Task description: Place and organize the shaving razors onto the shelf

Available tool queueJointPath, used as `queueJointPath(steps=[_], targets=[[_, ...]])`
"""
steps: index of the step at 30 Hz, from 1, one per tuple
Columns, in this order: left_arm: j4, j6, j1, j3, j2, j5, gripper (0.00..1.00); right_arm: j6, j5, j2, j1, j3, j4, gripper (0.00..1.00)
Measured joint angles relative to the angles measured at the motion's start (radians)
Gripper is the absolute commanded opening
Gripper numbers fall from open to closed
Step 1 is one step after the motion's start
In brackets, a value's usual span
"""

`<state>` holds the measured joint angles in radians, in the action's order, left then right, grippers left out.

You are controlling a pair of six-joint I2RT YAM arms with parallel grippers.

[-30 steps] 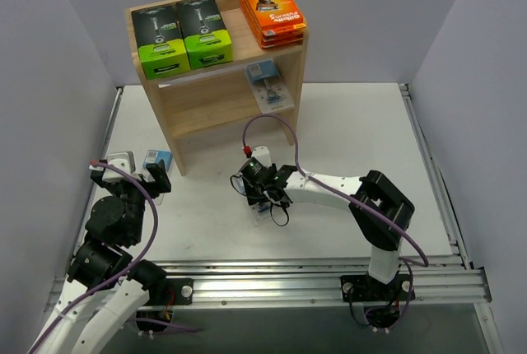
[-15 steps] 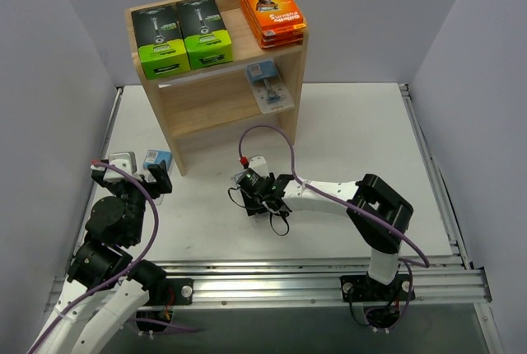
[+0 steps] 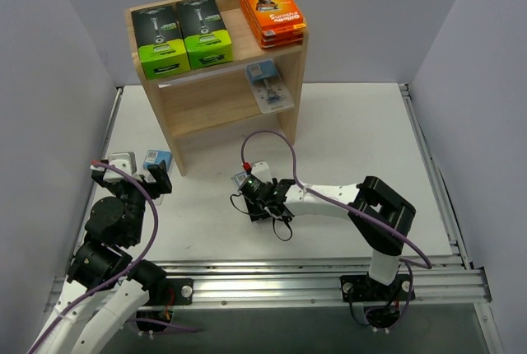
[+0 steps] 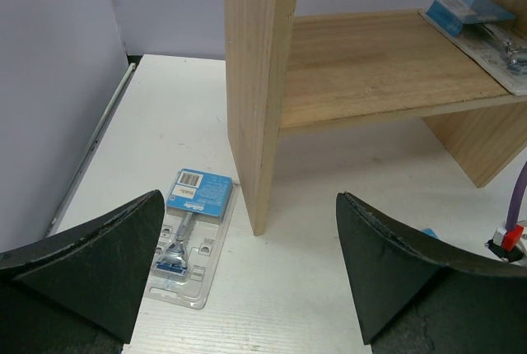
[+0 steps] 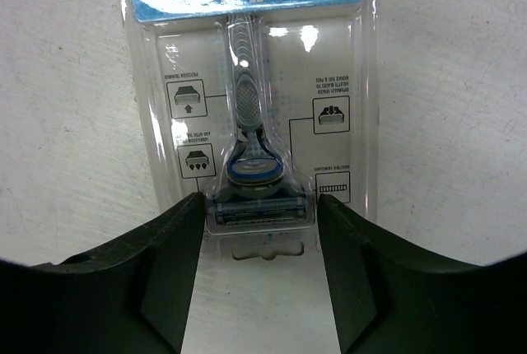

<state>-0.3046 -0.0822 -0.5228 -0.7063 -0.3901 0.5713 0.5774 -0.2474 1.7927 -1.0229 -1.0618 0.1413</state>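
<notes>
The wooden shelf (image 3: 216, 100) holds two black-and-green razor boxes (image 3: 181, 37) and a stack of orange boxes (image 3: 272, 11) on top. A blister pack (image 3: 269, 88) lies on its middle tier. My right gripper (image 5: 259, 202) is low over another blister pack (image 5: 247, 82), which lies flat on the table. Its open fingers sit just off either side of the razor-head bubble. In the top view this gripper (image 3: 261, 208) hides most of that pack. My left gripper (image 4: 249, 197) is wide open and holds nothing. A third blister pack (image 4: 191, 235) lies just ahead of it, beside the shelf's left panel (image 4: 257, 99).
The shelf's lower tier (image 4: 370, 74) is bare wood apart from the pack at its right end. Grey walls (image 3: 58, 82) close in the left and right sides. A purple cable (image 3: 284, 144) loops above the right wrist. A metal rail (image 3: 329, 276) runs along the near edge.
The right wrist has dropped lower, settling over the blister pack on the table. The left arm has not moved.
</notes>
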Motion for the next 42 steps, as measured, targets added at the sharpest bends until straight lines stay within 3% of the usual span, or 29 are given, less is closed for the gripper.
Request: queueJointPath(steps=[5,8,9,15,22,42], targets=[[0.000,0.000,0.000,0.000,0.000,0.000,0.94,0.005,0.000,0.000,-0.008,0.006,-0.002,0.51],[0.000,0.000,0.000,0.000,0.000,0.000,0.94,0.007,0.000,0.000,-0.021,0.006,-0.003,0.43],[0.000,0.000,0.000,0.000,0.000,0.000,0.94,0.007,0.000,0.000,-0.026,0.006,-0.003,0.32],[0.000,0.000,0.000,0.000,0.000,0.000,0.94,0.016,0.001,0.000,-0.033,0.006,-0.004,0.00],[0.000,-0.001,0.000,0.000,0.000,0.009,0.94,0.018,-0.024,-0.018,-0.053,-0.026,0.043,0.00],[0.002,0.000,-0.001,0.002,0.021,0.045,0.94,-0.006,-0.063,-0.298,-0.084,-0.182,0.156,0.00]])
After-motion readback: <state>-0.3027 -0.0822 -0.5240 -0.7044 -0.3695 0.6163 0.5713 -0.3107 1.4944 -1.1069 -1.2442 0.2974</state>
